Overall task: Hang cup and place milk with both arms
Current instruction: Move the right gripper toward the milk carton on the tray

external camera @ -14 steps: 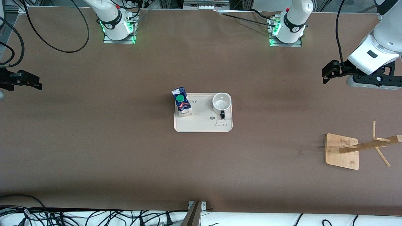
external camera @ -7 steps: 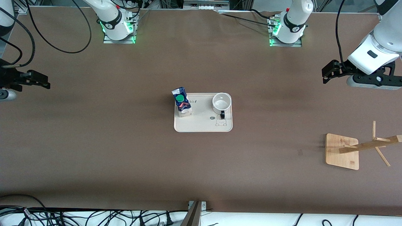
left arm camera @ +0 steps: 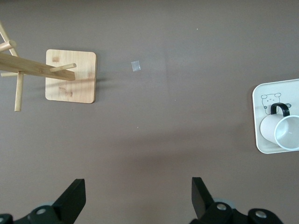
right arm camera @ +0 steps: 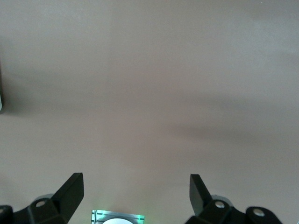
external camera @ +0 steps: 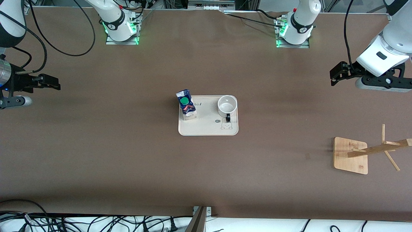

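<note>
A high camera is looking down on the tray [external camera: 208, 129]; the left wrist camera is also seeing that tray [left arm camera: 258, 121].

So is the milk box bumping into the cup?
Apart. The front view shows the milk and the cup standing at two ends of the tray, with bare tray between them.

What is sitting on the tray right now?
On the tray stand the milk toward the right arm's end and the cup toward the left arm's end, handle toward the front camera. The printed bear shows; anything under either stays covered.
</note>
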`<state>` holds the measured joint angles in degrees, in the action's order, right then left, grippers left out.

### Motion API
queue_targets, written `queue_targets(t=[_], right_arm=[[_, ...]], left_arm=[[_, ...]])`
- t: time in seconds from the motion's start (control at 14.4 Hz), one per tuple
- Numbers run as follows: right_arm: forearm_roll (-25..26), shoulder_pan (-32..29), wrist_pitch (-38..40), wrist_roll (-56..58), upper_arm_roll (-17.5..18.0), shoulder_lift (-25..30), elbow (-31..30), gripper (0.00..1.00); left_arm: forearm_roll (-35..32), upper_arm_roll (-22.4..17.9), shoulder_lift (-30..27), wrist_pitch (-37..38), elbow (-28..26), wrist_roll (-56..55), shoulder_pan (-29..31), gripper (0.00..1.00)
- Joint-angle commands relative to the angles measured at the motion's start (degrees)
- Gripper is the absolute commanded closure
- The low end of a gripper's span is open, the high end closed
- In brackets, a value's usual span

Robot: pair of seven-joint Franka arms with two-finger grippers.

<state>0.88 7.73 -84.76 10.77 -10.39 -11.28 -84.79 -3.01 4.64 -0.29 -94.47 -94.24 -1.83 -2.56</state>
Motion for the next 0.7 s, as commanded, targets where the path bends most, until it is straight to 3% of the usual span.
queue_targets(t=[0.0, 0.35, 0.63], right_arm=[[-0.6, 1.4, 0.0, -0.6, 0.2, -0.6, 0.0, 0.00], [-8.8, 2.5, -0.7, -5.1, 0.1, -2.8, 0.1, 0.00], [-9.0, 7.6, -3.6, -8.2, 0.2, -5.1, 0.1, 0.00]], left_arm=[[1.3, 0.0, 0.0, 0.9, 0.6, 1.0, 0.2, 0.00], [1.2, 0.0, 0.0, 1.0, 0.6, 1.1, 0.2, 0.00], [1.3, 0.0, 0.0, 1.0, 0.6, 1.0, 0.2, 0.00]])
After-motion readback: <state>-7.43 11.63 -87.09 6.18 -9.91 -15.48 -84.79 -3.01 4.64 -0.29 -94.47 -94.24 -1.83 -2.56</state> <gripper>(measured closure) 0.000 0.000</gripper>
